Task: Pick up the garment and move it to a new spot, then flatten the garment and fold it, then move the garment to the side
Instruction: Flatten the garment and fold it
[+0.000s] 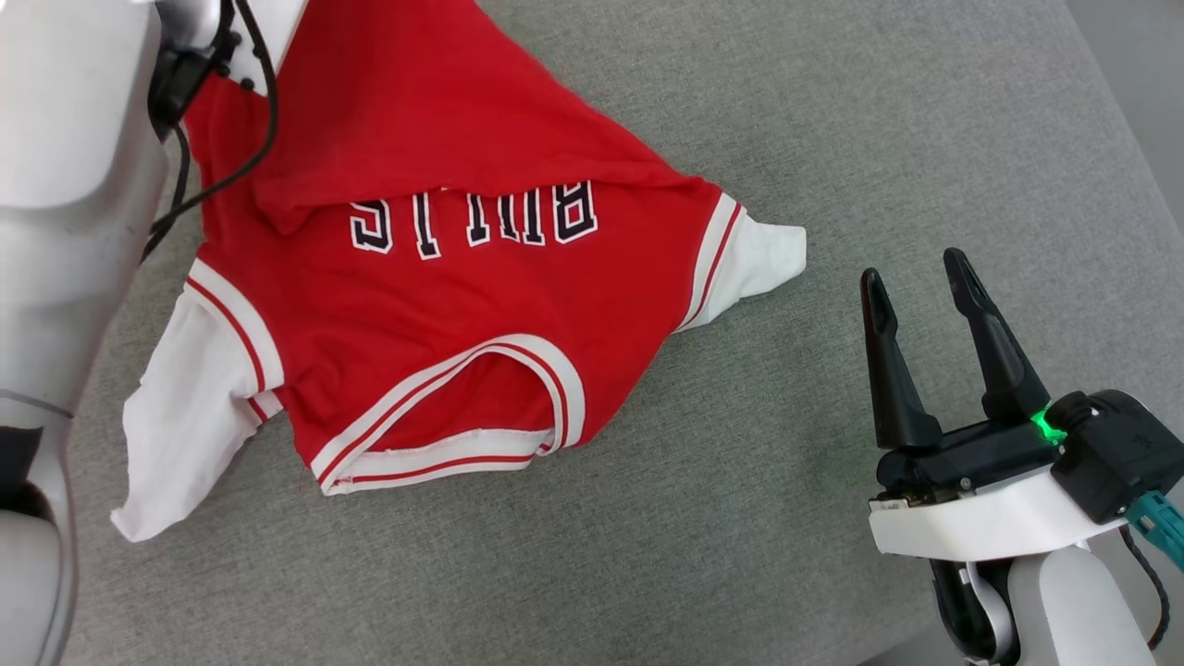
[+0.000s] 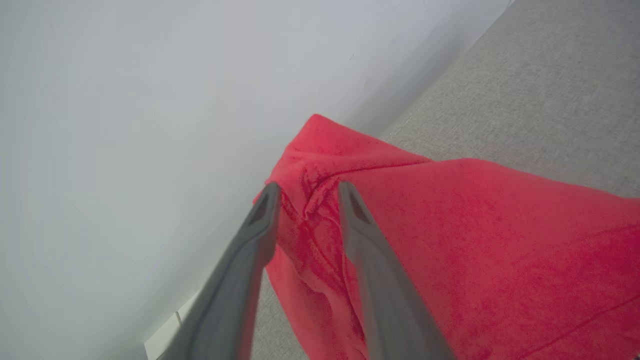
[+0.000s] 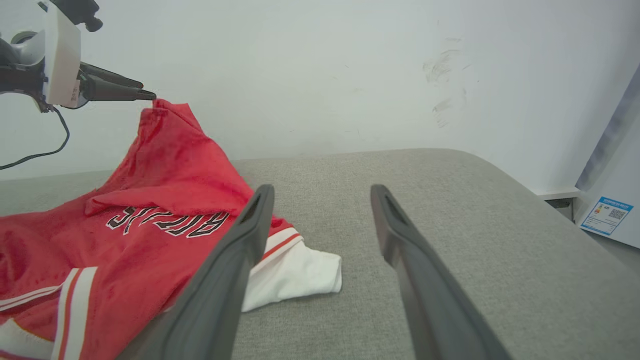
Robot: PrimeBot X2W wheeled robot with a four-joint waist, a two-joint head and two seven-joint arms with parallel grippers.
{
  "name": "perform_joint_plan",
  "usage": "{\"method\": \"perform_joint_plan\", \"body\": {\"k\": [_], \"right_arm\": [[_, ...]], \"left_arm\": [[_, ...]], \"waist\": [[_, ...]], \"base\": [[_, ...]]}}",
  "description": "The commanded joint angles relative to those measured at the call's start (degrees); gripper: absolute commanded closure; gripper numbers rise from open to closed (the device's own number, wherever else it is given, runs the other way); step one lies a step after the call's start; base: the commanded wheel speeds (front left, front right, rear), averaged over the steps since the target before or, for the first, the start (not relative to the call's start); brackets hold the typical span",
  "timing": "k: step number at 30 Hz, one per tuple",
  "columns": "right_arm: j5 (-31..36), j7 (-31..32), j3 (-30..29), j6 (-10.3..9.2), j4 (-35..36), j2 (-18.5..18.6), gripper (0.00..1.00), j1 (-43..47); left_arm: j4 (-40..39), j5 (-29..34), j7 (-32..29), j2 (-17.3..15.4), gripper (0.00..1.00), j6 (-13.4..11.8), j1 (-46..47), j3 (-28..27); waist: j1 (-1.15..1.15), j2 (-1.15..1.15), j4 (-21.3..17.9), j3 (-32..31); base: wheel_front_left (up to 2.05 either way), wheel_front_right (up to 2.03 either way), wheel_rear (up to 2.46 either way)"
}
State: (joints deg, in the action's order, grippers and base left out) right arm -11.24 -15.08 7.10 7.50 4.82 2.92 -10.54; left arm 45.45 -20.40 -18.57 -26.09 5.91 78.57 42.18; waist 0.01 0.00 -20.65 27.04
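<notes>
Grey fabric-covered surface against a pale wall. In the left wrist view the left gripper has its jaws parted, with a bunched red fold of the garment lying between them. The cloth does not look pinched, though whether it catches on one finger cannot be told. In the right wrist view this gripper sits at 10 o'clock, its tips at the peak of a raised tent of red cloth.

In the head view the garment runs from the centre toward 11 o'clock. Its collar is at 6 o'clock, its lettering faces up, one white sleeve points to 3 o'clock and the other to 8 o'clock. A loose red flap overhangs the lettering. The right gripper waits at 4 o'clock, wide apart and empty, well clear of the cloth.

Judged progress: the garment is laid on the surface at a spot, but it is rumpled. Flattening, folding and moving it aside all remain.
</notes>
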Motion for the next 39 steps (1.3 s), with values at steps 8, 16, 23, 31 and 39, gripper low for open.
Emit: {"method": "perform_joint_plan", "body": {"k": [8,16,23,31,39], "right_arm": [[1.9,-0.1,-1.2,-0.02,-0.1,-0.1,0.00,-0.5],[4.9,-0.1,-4.1,-0.02,-0.2,-0.1,0.00,0.8],[7.3,-0.1,-7.1,-0.02,-0.3,-0.1,0.00,3.0],[8.9,-0.1,-8.8,-0.02,0.0,-0.1,0.00,5.7],[9.1,-0.1,-9.8,-0.02,0.6,-0.1,0.00,7.3]], "left_arm": [[5.2,-3.2,9.7,3.9,0.00,0.6,-2.0,-0.9],[4.5,-9.6,20.9,7.0,0.00,1.1,-6.4,-4.6],[-0.2,-12.5,30.4,7.3,0.00,-0.1,-14.9,-7.2],[-15.9,-11.1,33.7,4.9,0.00,-6.9,-34.0,-8.5],[-34.9,-9.4,33.8,3.5,0.00,-13.8,-55.5,-12.9]], "waist": [[-0.01,0.00,3.5,-3.2],[-0.01,0.00,9.1,-8.6],[-0.01,0.00,14.3,-13.5],[-0.01,0.00,18.5,-18.0],[-0.01,0.00,20.0,-19.5]], "base": [[0.00,0.00,0.00],[0.00,0.00,0.00],[0.00,0.00,0.00],[0.00,0.00,0.00],[0.00,0.00,0.00]]}}
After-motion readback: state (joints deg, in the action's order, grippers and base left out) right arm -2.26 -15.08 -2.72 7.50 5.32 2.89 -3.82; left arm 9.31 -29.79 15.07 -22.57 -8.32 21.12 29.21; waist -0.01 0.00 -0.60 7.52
